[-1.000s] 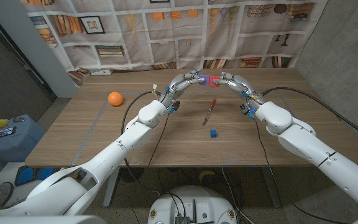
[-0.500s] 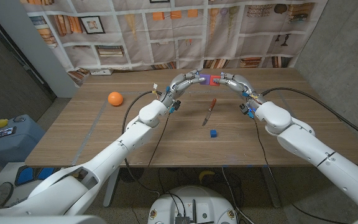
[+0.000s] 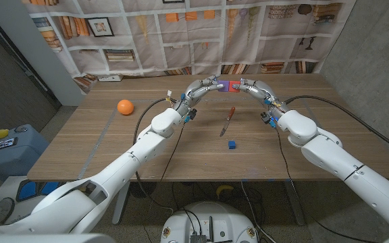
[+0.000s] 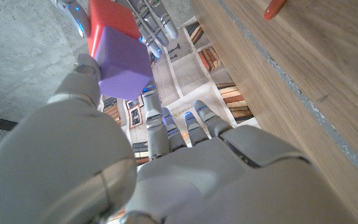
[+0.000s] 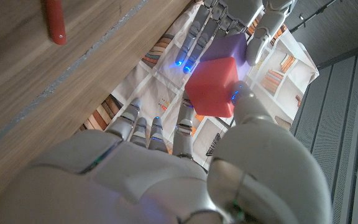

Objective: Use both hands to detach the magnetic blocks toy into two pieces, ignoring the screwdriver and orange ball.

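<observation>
orange ball (image 3: 125,106) far left on table (image 3: 100,142); screwdriver (image 3: 228,120) mid-table; small blue cube (image 3: 231,144) near it.

In the head view, at upper centre, the toy (image 3: 223,86) is small and partly covered by the left hand (image 3: 204,86) and right hand (image 3: 246,86), but the seam between its purple and red blocks can be made out. The screwdriver (image 3: 227,121) tip is too thin to be seen clearly. In the left wrist view, the screwdriver handle (image 4: 275,8) is cut off by the top edge, and the red block (image 4: 107,15) is cropped there too. In the right wrist view, the handle (image 5: 55,20) is clipped at the upper left.
</observation>
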### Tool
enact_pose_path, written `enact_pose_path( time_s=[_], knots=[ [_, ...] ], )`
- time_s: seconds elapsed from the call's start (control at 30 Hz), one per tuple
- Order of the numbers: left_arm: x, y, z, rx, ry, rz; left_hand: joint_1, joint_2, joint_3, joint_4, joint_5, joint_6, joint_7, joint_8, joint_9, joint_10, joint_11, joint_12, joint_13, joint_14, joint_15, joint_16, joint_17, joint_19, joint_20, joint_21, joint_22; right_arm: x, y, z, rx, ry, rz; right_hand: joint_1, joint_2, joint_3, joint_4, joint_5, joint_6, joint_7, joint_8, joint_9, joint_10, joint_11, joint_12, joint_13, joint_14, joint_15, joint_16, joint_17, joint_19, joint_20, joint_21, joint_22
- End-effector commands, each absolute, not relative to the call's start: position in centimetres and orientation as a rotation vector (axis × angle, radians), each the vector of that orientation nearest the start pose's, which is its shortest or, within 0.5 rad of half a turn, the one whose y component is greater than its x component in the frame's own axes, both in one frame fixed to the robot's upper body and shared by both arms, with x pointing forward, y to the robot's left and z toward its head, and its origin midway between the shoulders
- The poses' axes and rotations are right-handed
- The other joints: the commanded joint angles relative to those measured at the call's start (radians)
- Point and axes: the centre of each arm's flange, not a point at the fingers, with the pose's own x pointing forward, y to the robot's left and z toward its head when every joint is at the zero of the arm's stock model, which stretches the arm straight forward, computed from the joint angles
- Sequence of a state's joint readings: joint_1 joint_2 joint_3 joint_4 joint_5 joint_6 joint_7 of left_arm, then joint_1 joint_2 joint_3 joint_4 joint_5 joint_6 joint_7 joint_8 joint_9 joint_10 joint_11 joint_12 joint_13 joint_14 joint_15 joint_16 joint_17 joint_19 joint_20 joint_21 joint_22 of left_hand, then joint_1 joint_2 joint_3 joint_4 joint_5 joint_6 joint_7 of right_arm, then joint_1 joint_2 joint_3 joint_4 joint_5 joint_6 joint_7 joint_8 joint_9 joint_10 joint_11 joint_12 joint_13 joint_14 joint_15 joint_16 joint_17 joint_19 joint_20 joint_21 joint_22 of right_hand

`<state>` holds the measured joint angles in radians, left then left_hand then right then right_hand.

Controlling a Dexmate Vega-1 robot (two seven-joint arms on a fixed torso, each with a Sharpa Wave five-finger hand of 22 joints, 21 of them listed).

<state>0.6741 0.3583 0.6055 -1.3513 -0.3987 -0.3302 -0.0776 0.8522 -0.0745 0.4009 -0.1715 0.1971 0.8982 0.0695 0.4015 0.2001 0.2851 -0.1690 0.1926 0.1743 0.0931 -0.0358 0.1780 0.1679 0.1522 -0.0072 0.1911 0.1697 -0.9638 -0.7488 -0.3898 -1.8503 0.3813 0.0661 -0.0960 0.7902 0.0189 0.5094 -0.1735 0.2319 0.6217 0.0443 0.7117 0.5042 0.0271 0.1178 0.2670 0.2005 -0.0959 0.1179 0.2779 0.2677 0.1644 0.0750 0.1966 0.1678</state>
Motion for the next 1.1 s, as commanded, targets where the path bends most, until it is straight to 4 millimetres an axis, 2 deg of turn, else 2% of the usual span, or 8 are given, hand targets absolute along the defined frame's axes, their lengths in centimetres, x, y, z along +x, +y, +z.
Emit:
enact_pose_path(
  time_s=[0.03,0.53,1.1],
  knots=[
    [62.6,10.7,3.3,0.201,-0.774,-0.524,0.084,0.084,-0.003,0.002,0.008,0.128,-0.125,0.048,0.074,0.0,0.006,-0.001,0.004,0.004,-0.009,0.002,0.003,0.0,0.004,0.002,0.004,55.7,-23.1,2.8,-0.392,-0.697,0.287,0.049,0.045,-0.005,0.001,0.002,0.08,-0.073,0.013,0.007,0.01,0.001,0.001,0.002,0.008,0.002,0.007,0.004,0.007,-0.007,0.006,0.002],
    [62.4,11.6,3.3,0.218,-0.767,-0.506,0.086,0.085,-0.005,0.002,0.008,0.128,-0.125,0.049,0.075,-0.002,0.005,-0.001,0.004,0.004,-0.01,0.002,0.003,0.0,0.004,0.002,0.004,55.7,-23.6,3.0,-0.408,-0.686,0.272,0.059,0.049,-0.01,0.001,0.002,0.076,-0.07,0.016,0.006,0.017,-0.003,-0.006,0.001,0.009,0.001,0.008,0.007,0.01,-0.008,0.003,0.002],
    [62.0,13.5,3.5,0.355,-0.731,-0.458,0.088,0.086,-0.008,0.002,0.009,0.12,-0.126,0.048,0.076,-0.004,0.007,-0.002,0.004,0.002,-0.008,0.002,0.003,-0.001,0.007,0.002,0.004,55.7,-24.5,3.2,-0.514,-0.656,0.226,0.07,0.053,-0.016,0.0,0.002,0.07,-0.074,0.014,-0.001,0.019,-0.006,-0.014,0.001,0.009,-0.004,0.007,0.01,0.015,-0.012,0.002,0.003]
  ],
)
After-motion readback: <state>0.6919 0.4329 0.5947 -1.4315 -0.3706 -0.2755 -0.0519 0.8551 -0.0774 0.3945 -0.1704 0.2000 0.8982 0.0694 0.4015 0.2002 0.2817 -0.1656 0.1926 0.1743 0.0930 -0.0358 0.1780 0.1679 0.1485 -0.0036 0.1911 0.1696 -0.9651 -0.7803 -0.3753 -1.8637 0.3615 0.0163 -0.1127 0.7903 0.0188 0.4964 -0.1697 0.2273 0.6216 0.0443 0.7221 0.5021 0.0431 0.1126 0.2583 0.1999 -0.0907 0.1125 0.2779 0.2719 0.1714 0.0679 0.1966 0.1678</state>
